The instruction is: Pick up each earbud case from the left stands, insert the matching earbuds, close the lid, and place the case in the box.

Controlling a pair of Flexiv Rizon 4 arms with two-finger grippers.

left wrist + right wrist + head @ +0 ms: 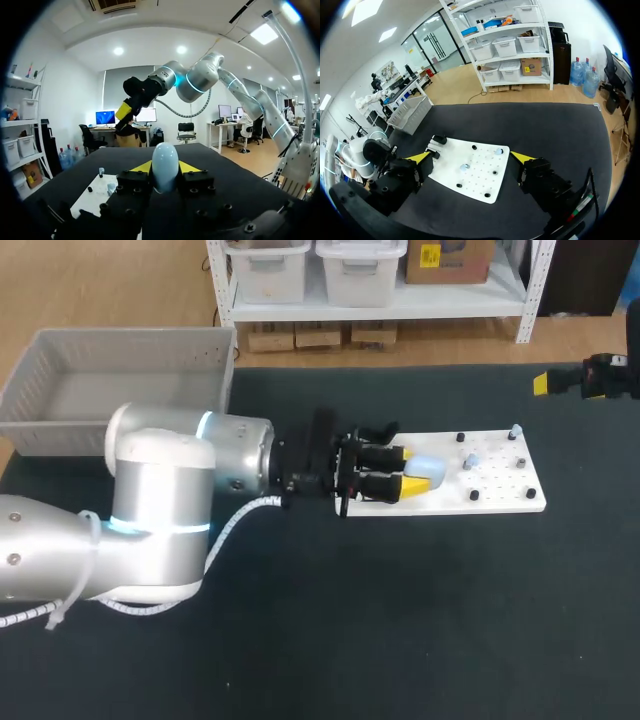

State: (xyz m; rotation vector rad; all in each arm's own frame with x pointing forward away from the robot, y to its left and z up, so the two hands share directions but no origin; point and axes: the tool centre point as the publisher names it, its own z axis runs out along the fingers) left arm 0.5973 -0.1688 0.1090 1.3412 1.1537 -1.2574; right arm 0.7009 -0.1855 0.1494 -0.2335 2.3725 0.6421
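Note:
My left gripper [412,472] reaches in over the left end of the white peg board [500,495] and is shut on a pale blue earbud case [428,470]. In the left wrist view the closed, egg-shaped case [165,167] stands upright between the yellow fingertips [142,166]. Two small pale earbuds [498,150] [463,167] sit on the board [480,182] among black pegs. High over the table's far right hangs my right gripper [470,159], open and holding nothing, looking down on the board. The head view shows that gripper [541,383] at the right edge.
A grey plastic basket [120,370] stands at the table's back left corner, behind my left arm. Several short black pegs [473,496] stick up from the board. The dark table surface [400,620] stretches in front of the board.

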